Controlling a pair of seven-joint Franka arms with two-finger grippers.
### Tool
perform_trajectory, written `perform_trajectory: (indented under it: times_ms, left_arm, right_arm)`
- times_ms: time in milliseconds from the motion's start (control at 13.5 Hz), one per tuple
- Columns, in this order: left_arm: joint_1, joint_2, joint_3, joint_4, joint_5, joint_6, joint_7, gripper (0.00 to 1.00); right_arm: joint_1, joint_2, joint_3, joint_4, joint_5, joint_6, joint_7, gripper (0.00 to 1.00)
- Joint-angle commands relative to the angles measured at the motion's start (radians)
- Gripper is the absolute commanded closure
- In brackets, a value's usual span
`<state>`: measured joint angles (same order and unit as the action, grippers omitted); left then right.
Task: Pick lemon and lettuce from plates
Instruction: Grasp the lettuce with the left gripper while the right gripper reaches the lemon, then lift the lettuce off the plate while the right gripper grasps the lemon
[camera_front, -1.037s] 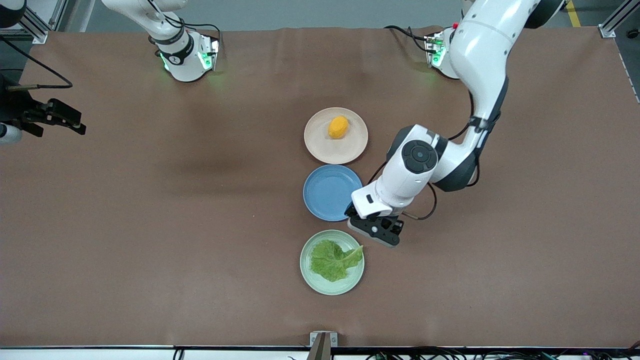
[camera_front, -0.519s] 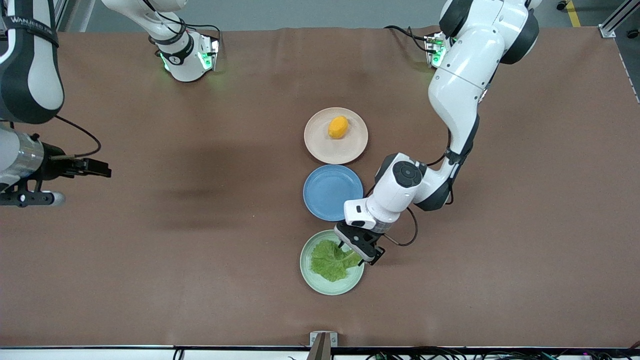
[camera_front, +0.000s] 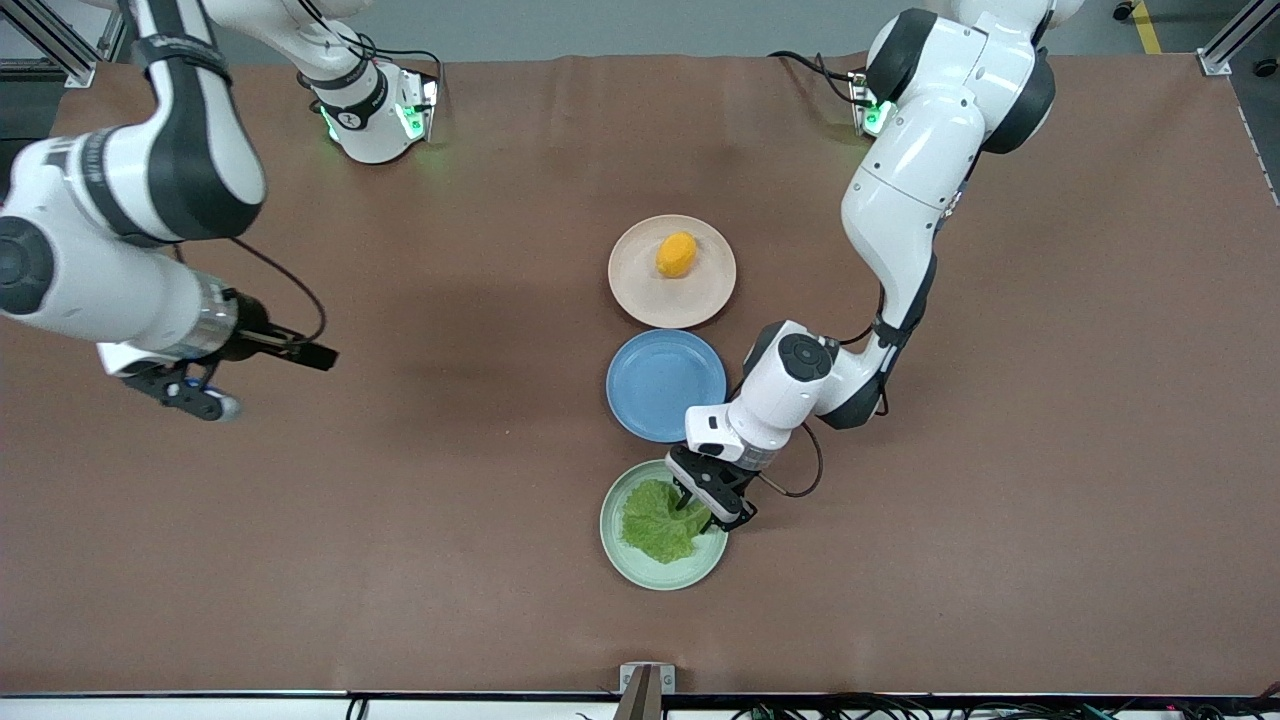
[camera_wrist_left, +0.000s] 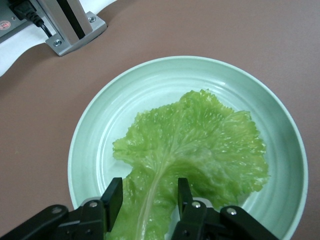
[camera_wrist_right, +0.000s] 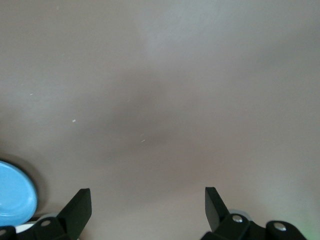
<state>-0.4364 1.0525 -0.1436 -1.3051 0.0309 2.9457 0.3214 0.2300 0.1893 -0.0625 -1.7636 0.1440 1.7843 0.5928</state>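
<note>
Your right gripper (camera_front: 262, 375) hangs spread wide over bare table. At 12 o'clock of the blue plate (camera_front: 665, 385), the lemon (camera_front: 676, 254) sits on the beige plate (camera_front: 640, 290); at 6, the lettuce (camera_front: 655, 522) lies in the green plate (camera_front: 625, 560), left gripper (camera_front: 700, 509) half-closed astride its stem, not yet clamped.

Even, bright overhead light. Soft diffuse shadows on table (camera_front: 1000, 550), darkest at 9 o'clock of blue plate (camera_front: 665, 385). Front view sharp. Right wrist view hazy, low contrast. Mild sheen on green plate (camera_wrist_left: 100, 145).
</note>
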Motion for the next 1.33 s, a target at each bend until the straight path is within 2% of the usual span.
perform_trajectory:
  times_ms: [0, 74, 222, 370, 593, 741, 1037, 1259]
  left_arm:
    - [-0.008, 0.024, 0.001, 0.032, 0.014, 0.023, 0.007, 0.65]
    - [-0.01, 0.024, 0.001, 0.032, 0.014, 0.024, 0.008, 0.7]
    - [-0.009, 0.024, 0.001, 0.03, 0.014, 0.024, 0.005, 0.88]
    - [-0.004, 0.023, -0.001, 0.027, 0.009, 0.023, -0.001, 0.98]
    - [0.001, 0.006, -0.002, 0.026, 0.006, 0.02, -0.004, 1.0]
    - [-0.001, -0.041, -0.004, 0.026, 0.006, -0.011, -0.012, 1.0]
    - [0.016, -0.19, -0.01, 0.011, -0.026, -0.287, -0.03, 0.99]
    - [0.079, -0.337, -0.01, -0.019, -0.026, -0.592, -0.028, 0.97]
  right_arm:
    - [0.121, -0.091, -0.007, -0.164, 0.028, 0.107, 0.198, 0.0]
    - [0.182, -0.087, -0.007, -0.175, 0.028, 0.137, 0.273, 0.0]
    - [0.318, -0.065, -0.008, -0.21, 0.028, 0.275, 0.448, 0.0]
    - [0.428, -0.004, -0.008, -0.212, 0.028, 0.389, 0.591, 0.0]
    - [0.573, 0.093, -0.008, -0.208, 0.026, 0.53, 0.717, 0.0]
    - [0.636, 0.166, -0.008, -0.189, 0.023, 0.601, 0.813, 0.0]
    - [0.751, 0.294, -0.008, -0.109, 0.022, 0.61, 0.857, 0.0]
    - [0.815, 0.334, -0.008, -0.097, 0.017, 0.656, 0.927, 0.0]
